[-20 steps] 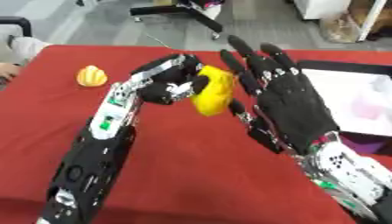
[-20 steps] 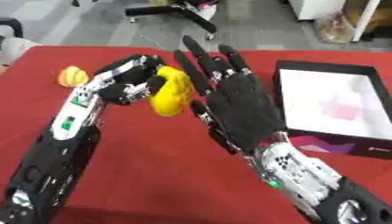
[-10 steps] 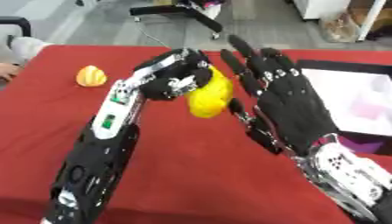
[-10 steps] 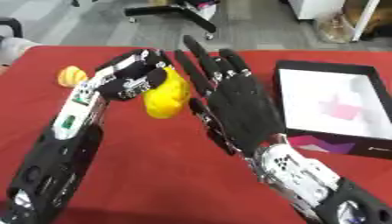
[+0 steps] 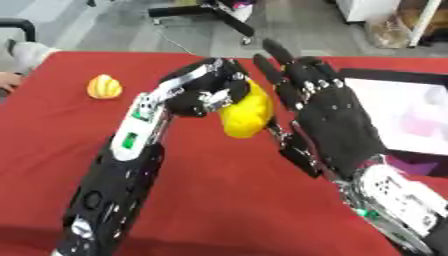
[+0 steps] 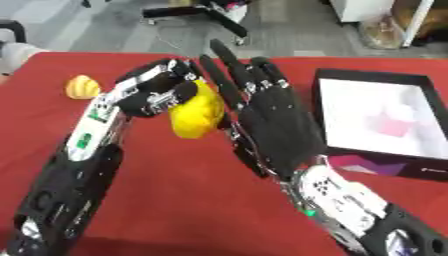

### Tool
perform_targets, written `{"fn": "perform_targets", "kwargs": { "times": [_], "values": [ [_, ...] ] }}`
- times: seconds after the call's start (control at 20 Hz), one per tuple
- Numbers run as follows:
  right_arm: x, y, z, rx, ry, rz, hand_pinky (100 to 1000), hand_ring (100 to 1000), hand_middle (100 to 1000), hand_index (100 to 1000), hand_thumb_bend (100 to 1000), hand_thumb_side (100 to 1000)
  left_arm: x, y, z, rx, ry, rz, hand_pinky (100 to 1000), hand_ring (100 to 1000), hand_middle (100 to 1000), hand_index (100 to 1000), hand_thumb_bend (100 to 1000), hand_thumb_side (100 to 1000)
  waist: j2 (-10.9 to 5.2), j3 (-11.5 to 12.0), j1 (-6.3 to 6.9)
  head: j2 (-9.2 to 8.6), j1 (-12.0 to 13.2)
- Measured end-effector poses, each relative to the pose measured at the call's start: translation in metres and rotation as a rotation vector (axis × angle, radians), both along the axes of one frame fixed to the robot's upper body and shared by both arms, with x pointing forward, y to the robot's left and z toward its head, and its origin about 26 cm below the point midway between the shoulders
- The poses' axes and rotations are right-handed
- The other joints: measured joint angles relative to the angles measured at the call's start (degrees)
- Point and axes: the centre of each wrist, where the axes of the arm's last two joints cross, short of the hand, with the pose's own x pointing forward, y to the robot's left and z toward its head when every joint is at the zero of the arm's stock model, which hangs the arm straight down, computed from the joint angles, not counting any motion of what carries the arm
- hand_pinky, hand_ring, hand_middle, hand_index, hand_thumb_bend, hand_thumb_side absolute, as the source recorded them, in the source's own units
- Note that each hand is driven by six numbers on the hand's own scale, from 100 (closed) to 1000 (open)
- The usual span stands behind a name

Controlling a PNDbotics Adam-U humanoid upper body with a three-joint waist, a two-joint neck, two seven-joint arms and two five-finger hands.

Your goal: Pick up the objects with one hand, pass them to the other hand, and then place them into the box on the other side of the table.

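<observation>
Left eye view shows your two arms rising from the bottom edge over the red desk (image 5: 201,200), the left from the lower left and the right from the lower right. Your left hand (image 5: 206,95) is held above the desk with its fingers curled around the top of a yellow fruit (image 5: 243,114), which hangs below and to the right of that hand, off the desk surface. Your right hand (image 5: 337,127) stands just beside it, palm turned towards the fruit, two of its fingers (image 5: 273,75) straight, pointing up and away from you, the others bent; the fruit sits against the inner side of that hand, though you cannot tell whether the palm actually touches it. Farther out on the right side of the desk lies a black box (image 6: 378,120) with a pale lining, open on top, and something pink (image 6: 391,126) rests inside it. Farther out on the left, well apart from both hands, a small orange-yellow fruit (image 5: 104,86) sits on the desk. Beyond the desk's far edge you see grey floor and the base of a chair (image 5: 206,10).
</observation>
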Motion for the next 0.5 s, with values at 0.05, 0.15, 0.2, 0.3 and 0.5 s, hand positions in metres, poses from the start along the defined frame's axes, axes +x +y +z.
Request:
{"fn": "perform_targets", "kwargs": {
  "times": [0.05, 0.15, 0.2, 0.3, 0.5],
  "values": [
    [0.0000, 0.0000, 0.0000, 0.000, -0.001, 0.001, 803, 707, 981, 1000, 234, 100, 0.0004, -0.0002, 0.0004, -0.001, -0.002, 0.003, 555, 321, 189, 307, 100, 430, 0.00, 0.00, 0.00, 0.00, 0.01],
    [0.0000, -0.0001, 0.0000, 0.000, -0.002, 0.002, 802, 708, 982, 1000, 236, 100, 0.0016, -0.0002, 0.0002, 0.002, -0.005, 0.011, 554, 321, 188, 307, 100, 431, 0.00, 0.00, 0.00, 0.00, 0.01],
    [0.0001, -0.0001, 0.0000, 0.000, -0.002, 0.002, 801, 709, 982, 1000, 236, 100, 0.0026, 0.0009, -0.0002, 0.005, -0.006, 0.019, 554, 321, 188, 306, 100, 433, 0.00, 0.00, 0.00, 0.00, 0.01],
    [0.0001, -0.0002, 0.0000, 0.001, -0.002, 0.001, 801, 712, 985, 1000, 234, 100, 0.0046, 0.0029, -0.0001, 0.008, -0.012, 0.031, 554, 320, 188, 306, 100, 436, 0.00, 0.00, -0.02, 0.00, 0.02],
    [0.0001, -0.0002, -0.0001, 0.009, -0.007, -0.004, 800, 722, 990, 1000, 235, 100, 0.0080, 0.0060, 0.0008, 0.003, -0.018, 0.051, 554, 320, 189, 306, 100, 443, 0.01, 0.00, -0.02, 0.00, 0.02]
  ]
}}
